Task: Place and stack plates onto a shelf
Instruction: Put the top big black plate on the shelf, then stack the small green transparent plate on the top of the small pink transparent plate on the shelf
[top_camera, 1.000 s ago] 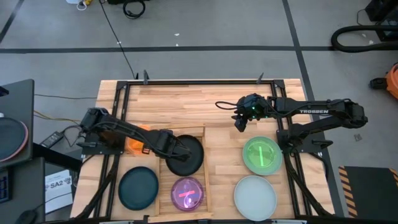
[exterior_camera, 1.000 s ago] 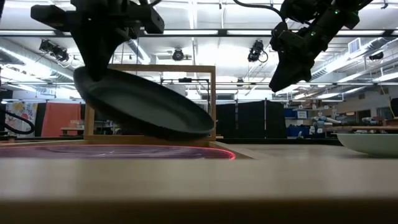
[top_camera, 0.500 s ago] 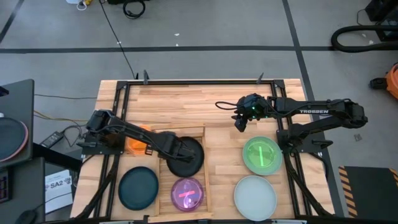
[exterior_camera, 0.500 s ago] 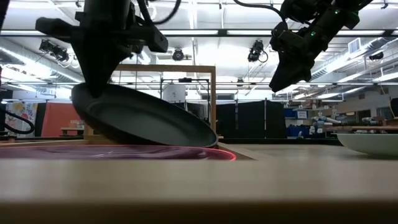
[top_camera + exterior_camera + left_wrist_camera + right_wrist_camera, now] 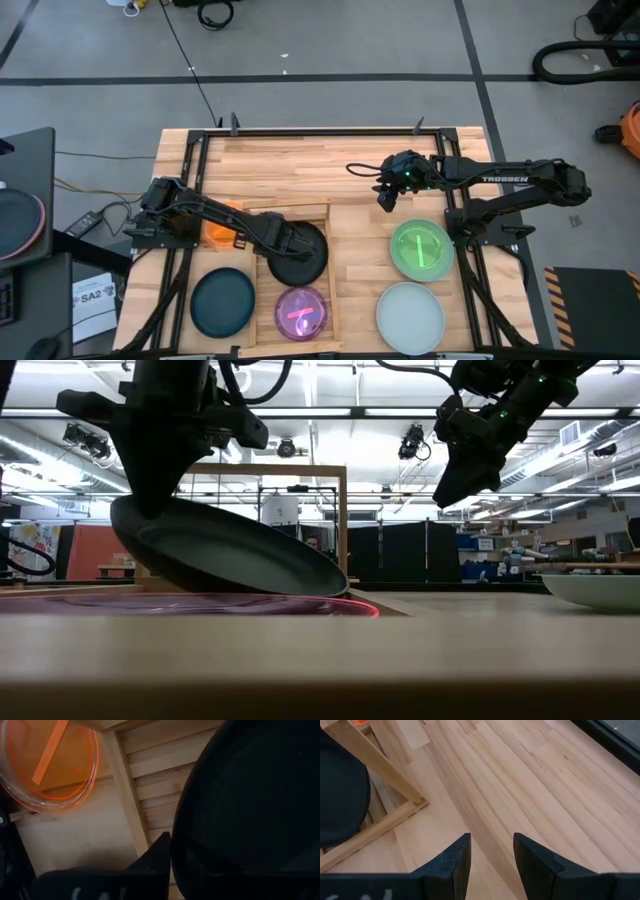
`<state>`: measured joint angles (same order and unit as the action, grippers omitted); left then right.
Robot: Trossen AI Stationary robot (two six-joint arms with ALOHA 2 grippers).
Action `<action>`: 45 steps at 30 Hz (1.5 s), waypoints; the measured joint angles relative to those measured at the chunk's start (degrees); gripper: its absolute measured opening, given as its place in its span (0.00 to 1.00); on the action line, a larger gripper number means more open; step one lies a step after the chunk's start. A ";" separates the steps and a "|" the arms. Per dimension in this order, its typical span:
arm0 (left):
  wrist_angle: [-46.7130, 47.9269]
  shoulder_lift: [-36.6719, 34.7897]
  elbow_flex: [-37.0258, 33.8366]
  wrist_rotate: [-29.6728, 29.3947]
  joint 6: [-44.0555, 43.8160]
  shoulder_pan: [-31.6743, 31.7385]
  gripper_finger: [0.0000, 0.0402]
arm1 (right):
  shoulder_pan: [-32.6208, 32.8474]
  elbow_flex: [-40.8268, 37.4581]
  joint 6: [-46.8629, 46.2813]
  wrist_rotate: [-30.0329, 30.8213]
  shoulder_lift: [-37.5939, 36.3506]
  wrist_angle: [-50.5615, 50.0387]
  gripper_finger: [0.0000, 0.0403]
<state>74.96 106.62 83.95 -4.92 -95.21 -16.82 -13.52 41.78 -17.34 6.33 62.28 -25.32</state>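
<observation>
The left gripper [image 5: 272,240] is gripping the black plate's [image 5: 298,249] rim, tilting it down into the tray [image 5: 331,262] beside the purple plate [image 5: 300,310]. The right gripper [image 5: 386,197] is waiting open, empty. Orange, teal, green and pale plates are remaining on the table.

From overhead you look straight down on the whole desk [image 5: 300,165], both arms and the grey floor around it. Your low camera sits at desk-top height, facing level across into the room (ceiling lights fill its background). Your left wrist camera is pressed close over the black plate [image 5: 250,795] and the shelf [image 5: 131,805]. Your right wrist camera looks down from higher on bare planks, catching that same plate and shelf corner at its edge.
</observation>
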 joint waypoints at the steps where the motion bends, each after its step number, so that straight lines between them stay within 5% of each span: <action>1: 0.01 0.03 -0.03 -0.24 0.03 -0.02 0.11 | 0.00 0.00 0.00 0.00 0.00 0.00 0.38; 34: -0.15 0.01 -0.03 -2.74 3.57 -0.06 0.39 | 0.00 0.00 1.19 0.00 0.00 -0.22 0.38; 45: 0.00 -0.16 3.07 2.60 19.17 -0.17 0.39 | 0.00 0.00 4.28 -0.03 -0.03 -4.90 0.38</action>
<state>74.96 106.45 87.02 -2.33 -76.04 -16.99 -13.52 41.78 -13.06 6.29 62.25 -30.22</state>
